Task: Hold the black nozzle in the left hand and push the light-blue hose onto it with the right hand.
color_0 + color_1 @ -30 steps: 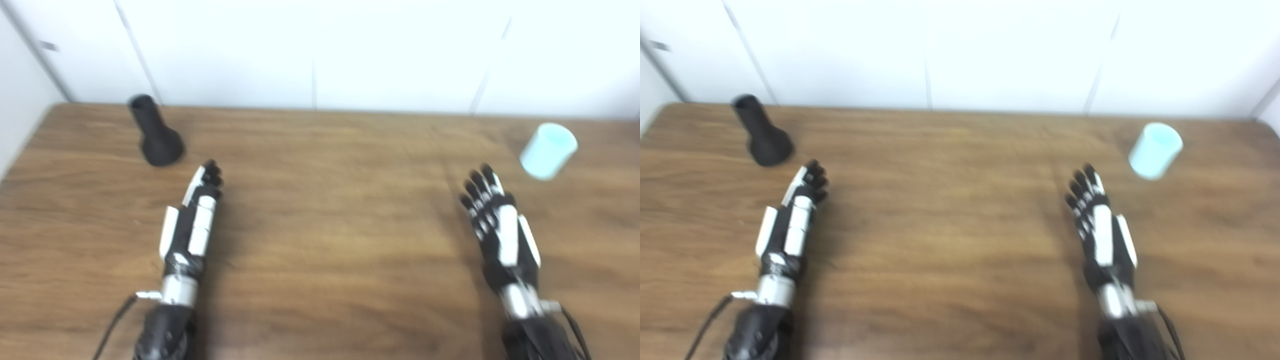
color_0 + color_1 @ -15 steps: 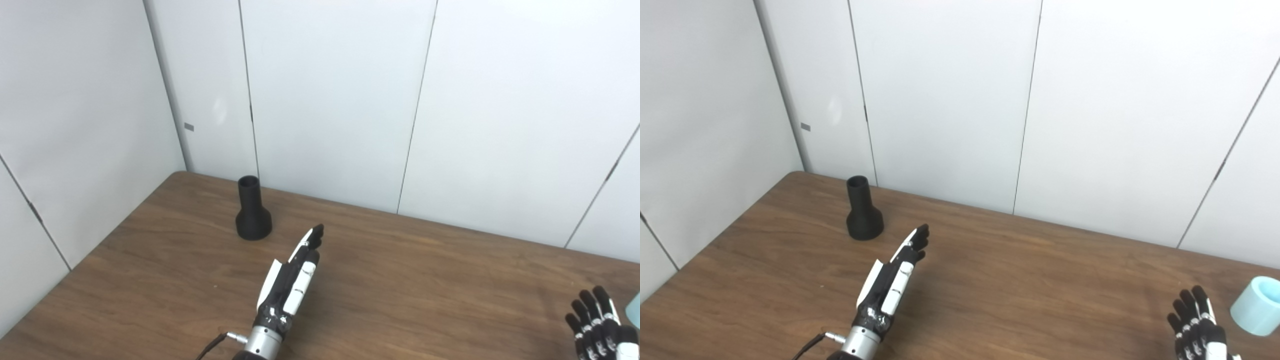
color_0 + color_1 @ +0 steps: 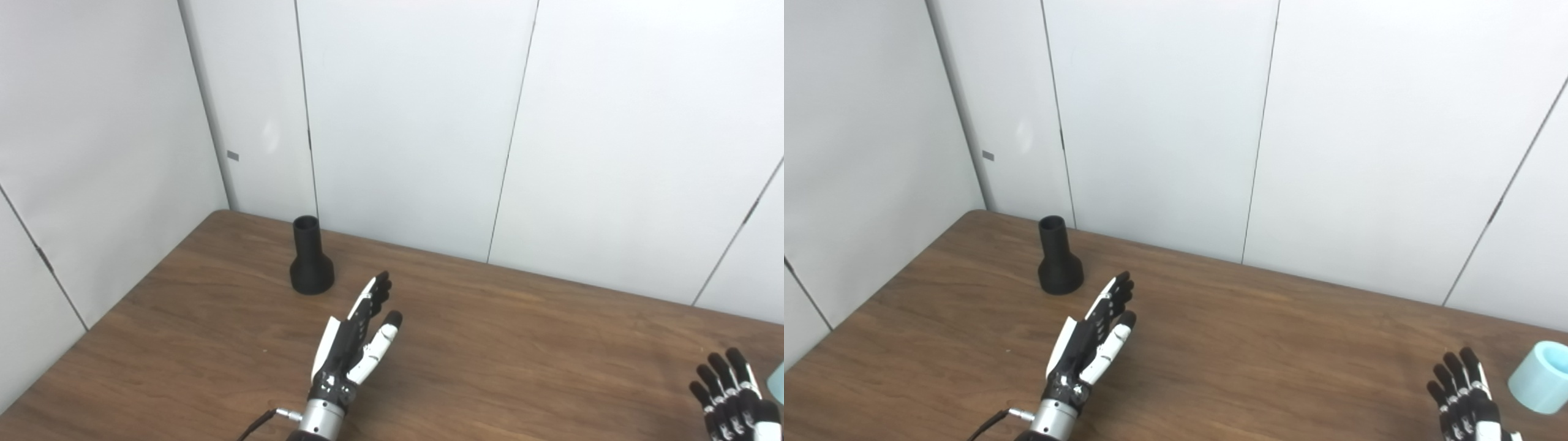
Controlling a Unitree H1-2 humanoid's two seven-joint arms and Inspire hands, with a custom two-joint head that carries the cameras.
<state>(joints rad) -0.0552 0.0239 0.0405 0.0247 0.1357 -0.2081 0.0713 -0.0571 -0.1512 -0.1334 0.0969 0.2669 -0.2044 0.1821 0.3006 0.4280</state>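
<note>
So, stage: we have not yet begun the grasp; both hands are empty.
Nozzle: our nozzle [image 3: 1059, 261] stands upright, wide base down, near the far left corner of the tabletop [image 3: 1262, 343].
Hose: our hose [image 3: 1541, 376] is a short light-blue tube standing on end near the right edge, cut off by the frame in the left eye view.
Left hand: our left hand [image 3: 1093, 343] hovers fingers apart, thumb spread, near the nozzle but not touching it.
Right hand: our right hand [image 3: 1467, 398] is only partly in view at the bottom right, fingers spread, just beside the hose and holding nothing.
Risk, nozzle: we judge that a sideways brush from our fingertips could tip the upright nozzle and send it rolling toward the wall [image 3: 1164, 122].
Risk, hose: we judge that a nudge could tip the hose over, since it stands on end.
Risk, mating: we think a tilted grip on either part would make the hose jam on the nozzle's neck.
Writing: we read no brand or label; a small grey tag [image 3: 988, 155] on the wall is too small to read.
</note>
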